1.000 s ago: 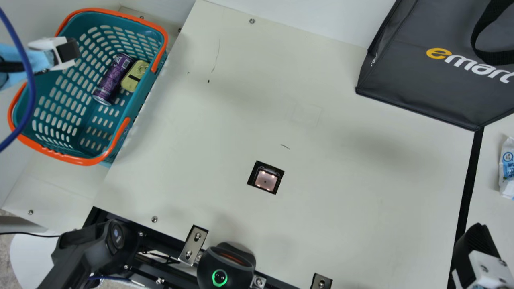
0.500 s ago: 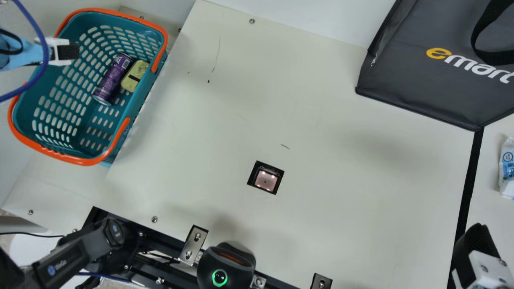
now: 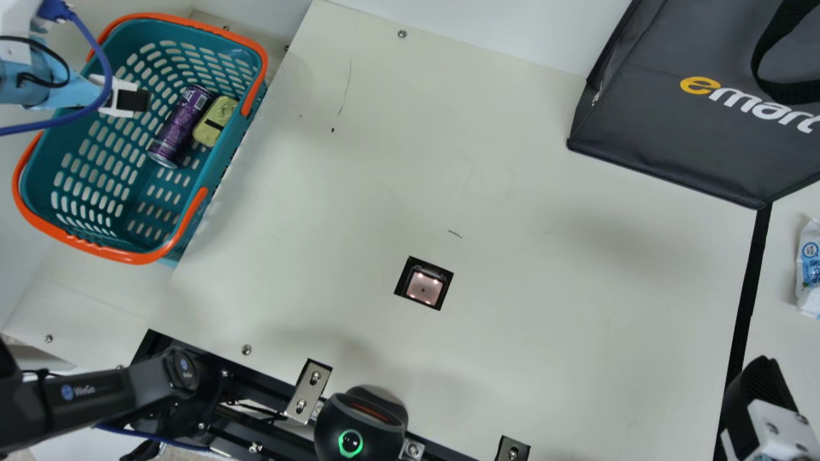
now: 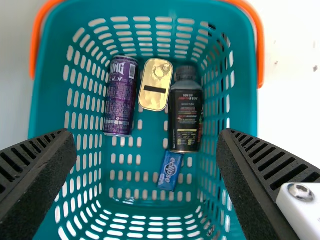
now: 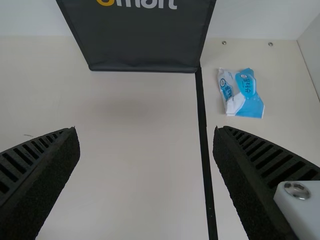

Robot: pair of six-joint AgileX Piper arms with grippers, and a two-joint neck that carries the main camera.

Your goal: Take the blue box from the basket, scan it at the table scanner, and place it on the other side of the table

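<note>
blue box [image 4: 170, 171]: awaiting pickup, in basket [image 4: 46, 100] beside bottle [image 4: 185, 117]
left fingers [image 4: 52, 175]: apart above basket; next, lower around blue box
right fingers [image 5: 50, 175]: apart

At the far left we see a purple can [image 3: 182, 127] lying just beside a pale gold, oblong tin [image 3: 214, 124] with a ring pull. On the tin's other side from the can we find a dark bottle [image 4: 185, 112] with a black cap. At the far right we have a dark grey bag [image 3: 672, 121] with a black handle [image 3: 769, 70] and yellow and white lettering. From near its corner a black strip [image 3: 748, 294] runs toward the near side, and to the right of that we see a blue-and-white packet [image 3: 810, 272], wrinkled and well apart from the can.
</note>
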